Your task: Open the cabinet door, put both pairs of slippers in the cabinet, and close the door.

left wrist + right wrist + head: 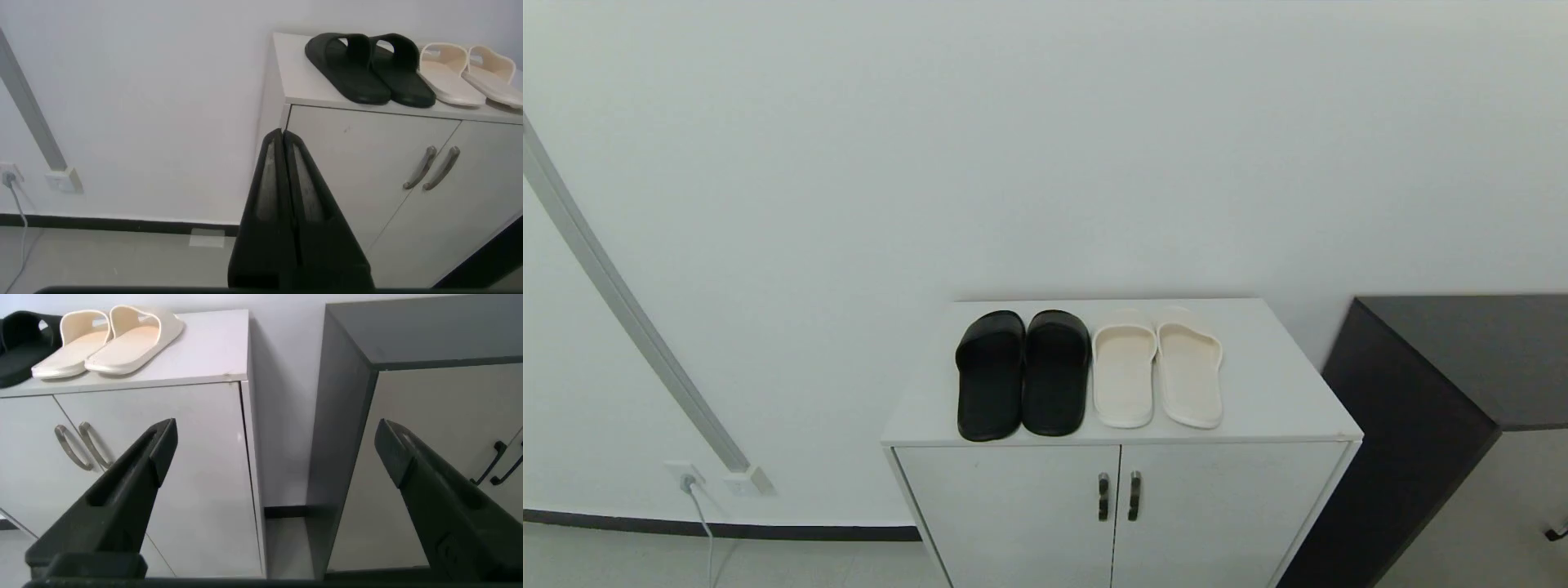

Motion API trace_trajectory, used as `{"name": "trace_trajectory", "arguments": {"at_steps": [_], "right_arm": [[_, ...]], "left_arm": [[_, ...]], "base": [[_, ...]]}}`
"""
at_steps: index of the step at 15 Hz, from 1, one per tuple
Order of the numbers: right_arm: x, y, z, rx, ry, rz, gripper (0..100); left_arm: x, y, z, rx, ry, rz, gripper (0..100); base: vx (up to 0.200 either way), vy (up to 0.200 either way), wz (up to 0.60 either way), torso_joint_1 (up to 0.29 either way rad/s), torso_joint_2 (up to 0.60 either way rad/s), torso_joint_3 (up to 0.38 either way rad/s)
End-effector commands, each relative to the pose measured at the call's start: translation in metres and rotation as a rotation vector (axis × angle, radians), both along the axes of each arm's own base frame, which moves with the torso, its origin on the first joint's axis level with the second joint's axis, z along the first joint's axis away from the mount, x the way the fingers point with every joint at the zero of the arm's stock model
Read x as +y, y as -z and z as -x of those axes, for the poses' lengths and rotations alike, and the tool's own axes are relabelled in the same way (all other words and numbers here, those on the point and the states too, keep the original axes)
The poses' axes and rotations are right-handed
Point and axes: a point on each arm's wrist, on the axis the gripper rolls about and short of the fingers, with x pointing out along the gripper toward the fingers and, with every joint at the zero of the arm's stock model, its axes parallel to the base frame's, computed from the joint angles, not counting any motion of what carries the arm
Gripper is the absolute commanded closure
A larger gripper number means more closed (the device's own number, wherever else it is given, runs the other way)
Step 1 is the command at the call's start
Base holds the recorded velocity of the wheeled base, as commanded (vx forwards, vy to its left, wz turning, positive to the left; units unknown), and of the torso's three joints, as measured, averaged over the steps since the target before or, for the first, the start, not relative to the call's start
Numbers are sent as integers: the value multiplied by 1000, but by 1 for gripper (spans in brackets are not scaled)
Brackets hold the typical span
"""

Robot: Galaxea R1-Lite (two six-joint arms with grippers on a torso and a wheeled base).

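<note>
While the cabinet doors [1013,514] are shut and black slippers [1023,376] and cream slippers [1158,374] sit on top, we judge nothing done; left claw [283,135] pinched closed and empty, right claw [276,433] spread wide.

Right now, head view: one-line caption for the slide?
Black slippers and cream slippers side by side atop the white cabinet, both doors shut.
</note>
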Motion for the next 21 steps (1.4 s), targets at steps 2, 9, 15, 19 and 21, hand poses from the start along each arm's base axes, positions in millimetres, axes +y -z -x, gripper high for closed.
{"name": "trace_trajectory", "arguments": {"at_steps": [2, 9, 15, 19, 21], "right_arm": [[0, 0, 0, -1, 0, 2, 0], [0, -38, 8, -103, -13, -15, 0], [4, -101, -63, 238, -151, -69, 0], [13, -100, -128, 331, -243, -70, 0], [23, -102, -153, 314, -284, -56, 0]], "left_arm": [[0, 0, 0, 1, -1, 2, 100], [0, 0, 0, 1, -1, -9, 100], [0, 0, 0, 1, 1, -11, 100], [0, 0, 0, 1, 1, -11, 100], [0, 0, 0, 1, 1, -9, 100]], "base": [[0, 0, 0, 0, 0, 0], [0, 0, 0, 0, 0, 0], [0, 0, 0, 0, 0, 0], [0, 0, 0, 0, 0, 0], [0, 0, 0, 0, 0, 0]]}}
